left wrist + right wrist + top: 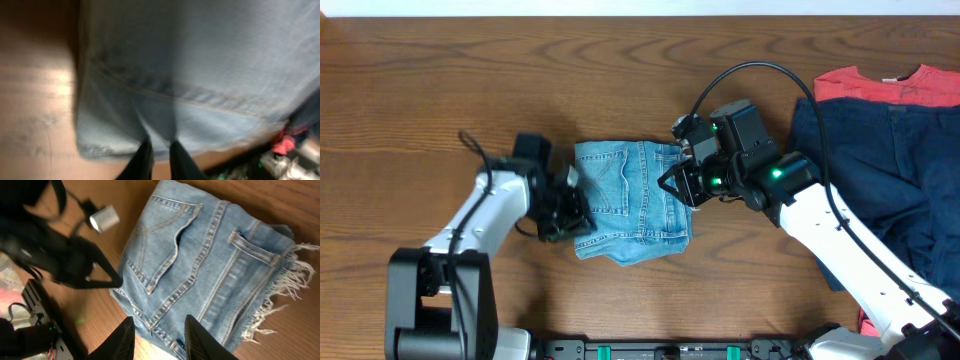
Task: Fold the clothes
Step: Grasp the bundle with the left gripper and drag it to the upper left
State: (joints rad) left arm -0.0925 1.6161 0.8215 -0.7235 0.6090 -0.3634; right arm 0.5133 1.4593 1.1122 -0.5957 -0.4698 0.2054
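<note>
Soft, heavyish jeans (630,205) mid-table: left claw (160,144) pinched shut on their edge, right claw (160,320) part-open, empty. Grip thick seams.

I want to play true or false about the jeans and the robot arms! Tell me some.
The jeans lie folded on the table. True.
The red T-shirt lies on the jeans. False: it is off at the right, by the navy garment.
The right tool has its fingers apart. True.
The jeans' hem is neat. False: it is frayed.
The left tool touches the navy garment. False: it is at the jeans' edge.
</note>
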